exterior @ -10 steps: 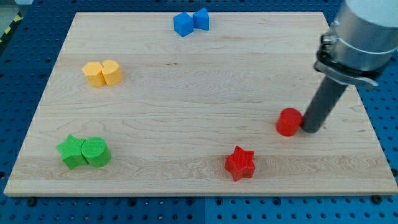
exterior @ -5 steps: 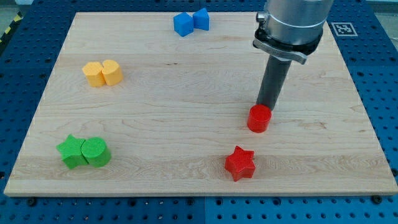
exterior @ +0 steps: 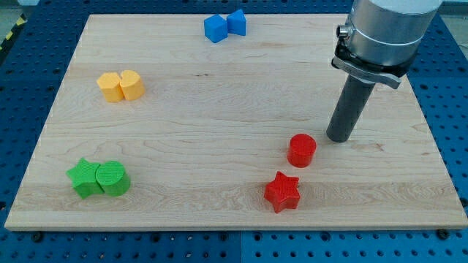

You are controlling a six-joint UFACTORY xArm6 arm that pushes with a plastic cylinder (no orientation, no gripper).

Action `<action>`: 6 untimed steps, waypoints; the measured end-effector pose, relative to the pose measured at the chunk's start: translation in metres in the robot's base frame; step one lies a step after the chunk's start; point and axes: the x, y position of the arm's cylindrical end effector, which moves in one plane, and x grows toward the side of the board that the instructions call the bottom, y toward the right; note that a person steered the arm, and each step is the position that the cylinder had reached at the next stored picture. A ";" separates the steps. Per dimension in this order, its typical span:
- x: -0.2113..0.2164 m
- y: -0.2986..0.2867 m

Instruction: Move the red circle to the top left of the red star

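The red circle [exterior: 301, 150] lies on the wooden board, just above and slightly to the right of the red star [exterior: 282, 191], with a small gap between them. My tip [exterior: 338, 138] stands on the board to the right of the red circle and a little higher in the view, apart from it. The dark rod rises from the tip toward the view's top right.
Two blue blocks [exterior: 224, 26] sit together at the view's top. Two yellow blocks [exterior: 121, 85] sit at the upper left. A green star [exterior: 84, 177] and a green circle [exterior: 112, 178] touch at the lower left. The board's right edge [exterior: 431, 139] is well to the right of my tip.
The red circle has been pushed left, then slightly down toward the red star. My tip went left against the circle, then moved back right, off the circle.
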 end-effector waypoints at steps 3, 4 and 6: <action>0.017 -0.028; 0.021 -0.046; 0.032 -0.079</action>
